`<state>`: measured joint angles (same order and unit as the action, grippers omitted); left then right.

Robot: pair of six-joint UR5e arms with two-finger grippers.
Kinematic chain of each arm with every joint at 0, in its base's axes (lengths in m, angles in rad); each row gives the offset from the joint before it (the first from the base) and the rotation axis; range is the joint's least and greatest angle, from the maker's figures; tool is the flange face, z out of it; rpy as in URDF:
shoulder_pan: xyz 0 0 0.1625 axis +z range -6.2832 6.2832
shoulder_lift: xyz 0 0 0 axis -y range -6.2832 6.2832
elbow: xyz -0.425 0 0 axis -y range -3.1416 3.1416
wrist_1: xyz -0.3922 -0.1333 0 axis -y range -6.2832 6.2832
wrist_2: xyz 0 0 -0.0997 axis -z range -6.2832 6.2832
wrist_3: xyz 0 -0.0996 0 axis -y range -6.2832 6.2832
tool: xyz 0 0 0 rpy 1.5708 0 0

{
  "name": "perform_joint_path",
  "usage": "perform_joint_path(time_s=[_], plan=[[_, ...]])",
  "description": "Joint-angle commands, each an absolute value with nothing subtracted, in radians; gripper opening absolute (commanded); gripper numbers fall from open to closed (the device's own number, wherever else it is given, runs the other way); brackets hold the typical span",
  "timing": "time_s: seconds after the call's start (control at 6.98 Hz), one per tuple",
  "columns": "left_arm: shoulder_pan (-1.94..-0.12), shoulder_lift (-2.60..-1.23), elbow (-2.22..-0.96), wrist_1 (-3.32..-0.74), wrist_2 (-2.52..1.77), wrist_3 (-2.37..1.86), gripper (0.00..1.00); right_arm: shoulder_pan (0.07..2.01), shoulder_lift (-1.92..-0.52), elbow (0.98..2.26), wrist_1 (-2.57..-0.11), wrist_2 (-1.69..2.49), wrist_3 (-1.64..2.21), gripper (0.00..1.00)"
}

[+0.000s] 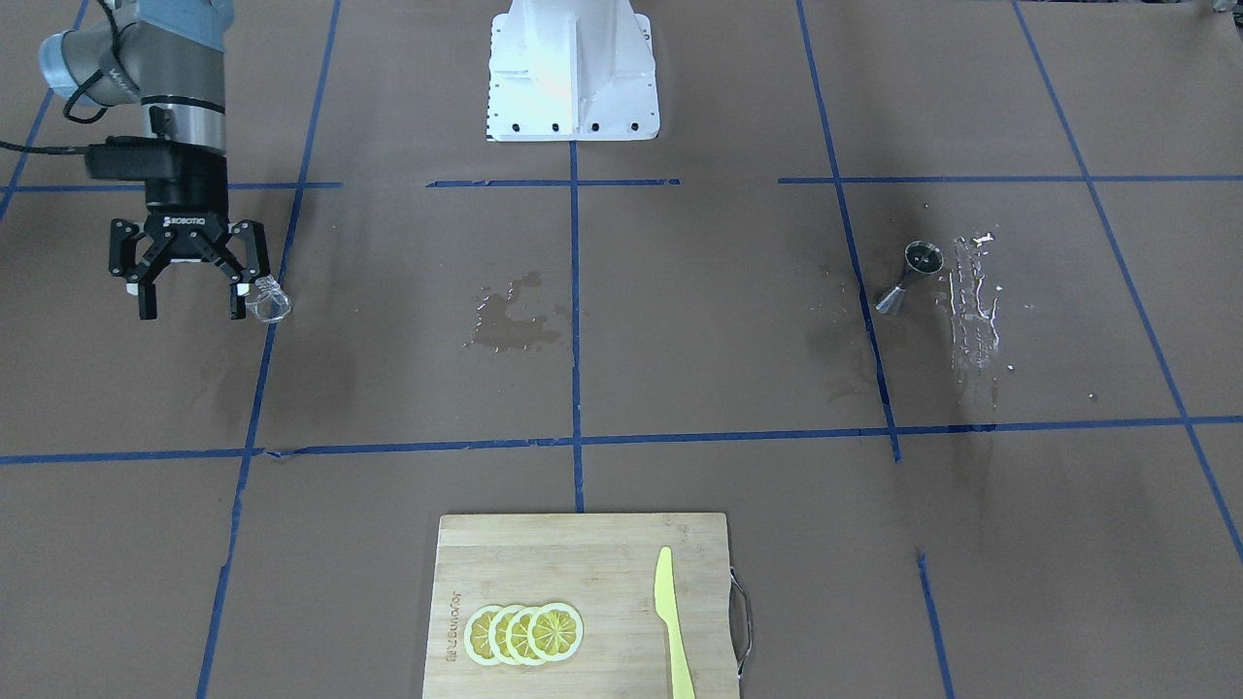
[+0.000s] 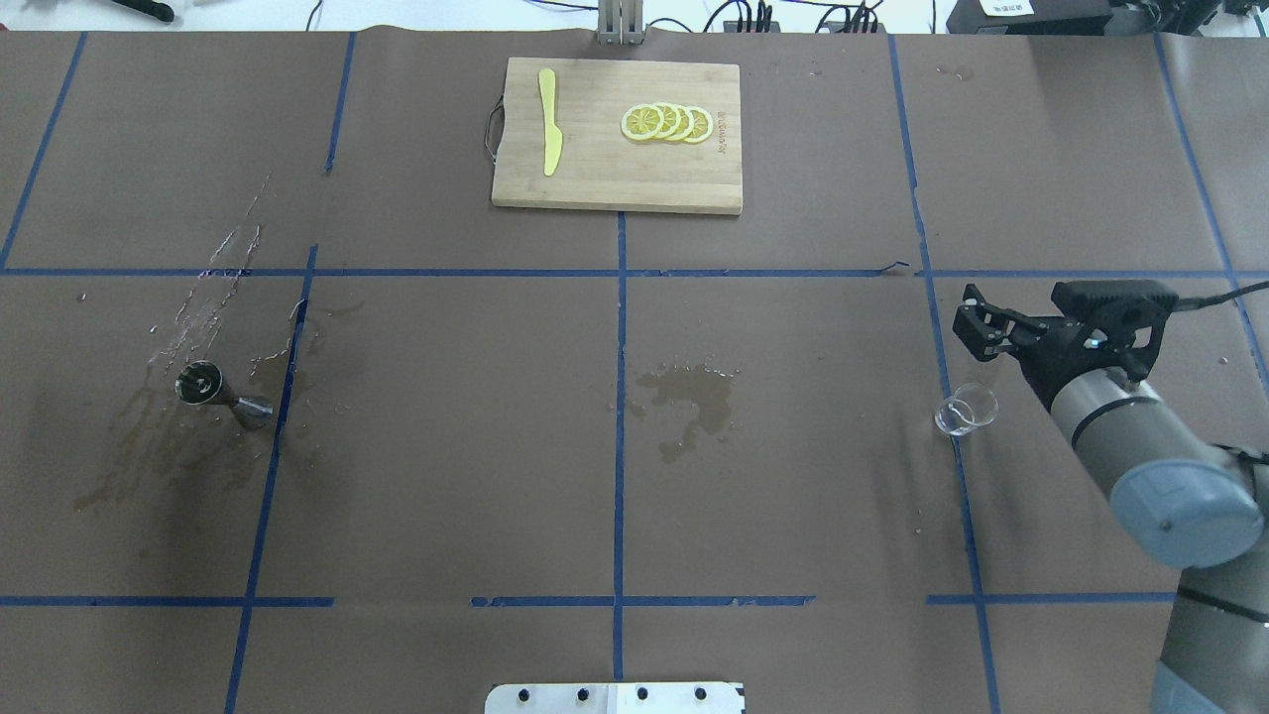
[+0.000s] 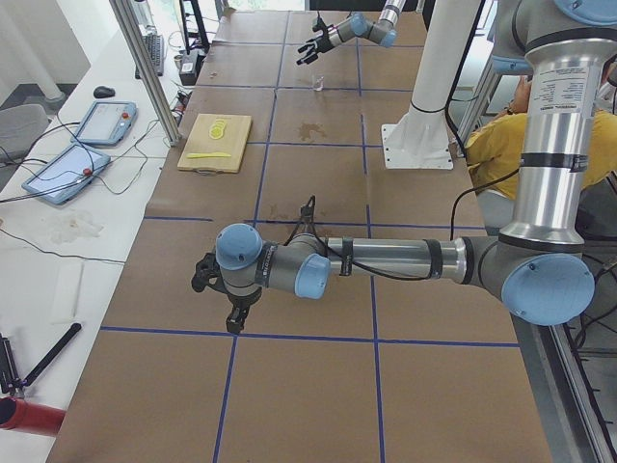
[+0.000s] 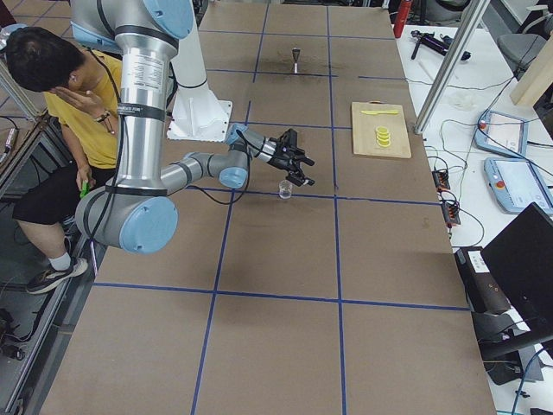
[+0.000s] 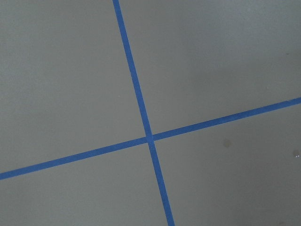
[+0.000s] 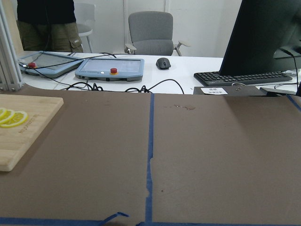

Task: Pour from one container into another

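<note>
The small clear tumbler (image 2: 967,410) stands upright on the brown table on my right side, also seen in the front view as the tumbler (image 1: 269,303). My right gripper (image 1: 191,311) hangs open and empty just beside and above it, one fingertip (image 1: 236,309) close to the glass without gripping it. The steel jigger (image 2: 223,392) stands far across the table on my left side, amid wet streaks. My left gripper (image 3: 227,289) shows only in the exterior left view, low over the table away from both vessels; it is open.
A wooden cutting board (image 2: 615,174) with lemon slices (image 2: 666,122) and a yellow knife (image 2: 548,119) lies at the far middle edge. A wet patch (image 2: 689,392) marks the table centre. The white robot base (image 1: 573,73) is between the arms. A person (image 4: 60,95) sits beside it.
</note>
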<state>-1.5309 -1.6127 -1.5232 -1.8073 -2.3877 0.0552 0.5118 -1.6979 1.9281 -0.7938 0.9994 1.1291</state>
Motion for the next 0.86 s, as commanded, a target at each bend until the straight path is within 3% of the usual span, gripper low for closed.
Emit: perform_joint_path(time_s=[0.0, 0.57, 0.72], plan=[[-1.531, -1.614, -1.523, -1.809, -2.388, 0.055, 1.0, 0.816, -1.686, 1.925, -0.9, 1.449, 0.935, 1.0], [-1.531, -1.612, -1.519, -1.809, -2.388, 0.055, 1.0, 1.344, -1.611, 1.904, -1.355, 2.051, 0.207, 1.0], [-1.531, -1.612, -1.516, -1.809, -2.388, 0.055, 1.0, 1.45, -1.614, 1.847, -1.429, 2.206, 0.13, 1.0]])
